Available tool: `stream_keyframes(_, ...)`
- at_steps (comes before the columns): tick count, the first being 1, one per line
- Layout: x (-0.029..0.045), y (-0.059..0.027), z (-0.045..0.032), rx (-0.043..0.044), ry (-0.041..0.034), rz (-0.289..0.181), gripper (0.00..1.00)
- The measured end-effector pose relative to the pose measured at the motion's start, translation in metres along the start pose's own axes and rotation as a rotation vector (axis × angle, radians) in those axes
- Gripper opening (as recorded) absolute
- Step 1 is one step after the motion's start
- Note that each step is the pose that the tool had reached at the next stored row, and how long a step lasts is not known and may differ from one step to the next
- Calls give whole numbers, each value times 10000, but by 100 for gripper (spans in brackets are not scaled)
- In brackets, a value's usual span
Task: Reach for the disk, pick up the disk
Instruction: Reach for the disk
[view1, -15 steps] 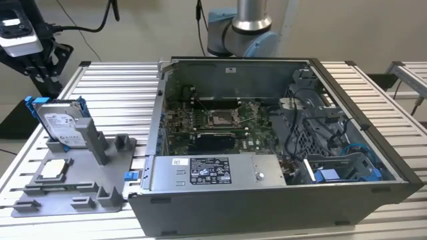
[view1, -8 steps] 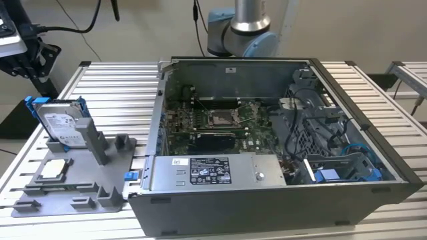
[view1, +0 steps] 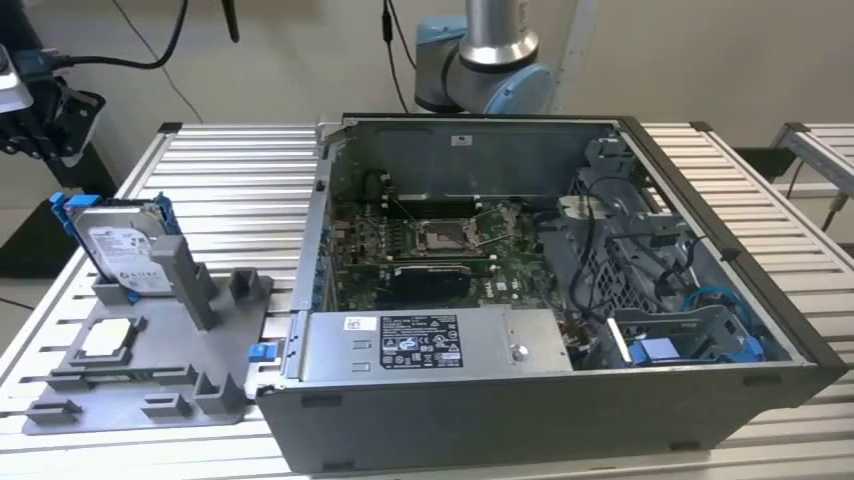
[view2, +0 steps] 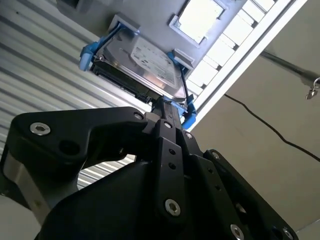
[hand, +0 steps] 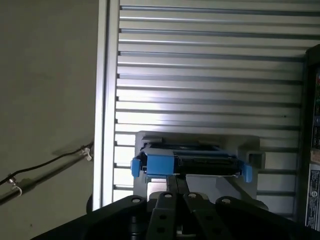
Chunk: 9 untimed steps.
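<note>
The disk, a silver-grey hard drive with a white label and blue rails, stands upright in a grey fixture at the exterior view's left. In both wrist views my gripper hangs a short way off the disk, pointing at its upper edge without touching it. The black fingers lie together, shut on nothing. A black wrist assembly shows at the exterior view's upper left, above and behind the disk.
An open computer case with its motherboard exposed takes up the middle and right of the slatted metal table. A small square silver chip lies on the fixture. The table's edge and a loose cable run beside the disk.
</note>
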<state>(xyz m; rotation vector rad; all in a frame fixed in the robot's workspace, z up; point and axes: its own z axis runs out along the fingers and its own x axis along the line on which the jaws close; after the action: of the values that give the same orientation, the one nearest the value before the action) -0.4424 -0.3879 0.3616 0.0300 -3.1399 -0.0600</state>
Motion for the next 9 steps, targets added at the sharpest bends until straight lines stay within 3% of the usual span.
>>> stream_keyframes(9, 23, 54, 18, 0, 0, 0, 0)
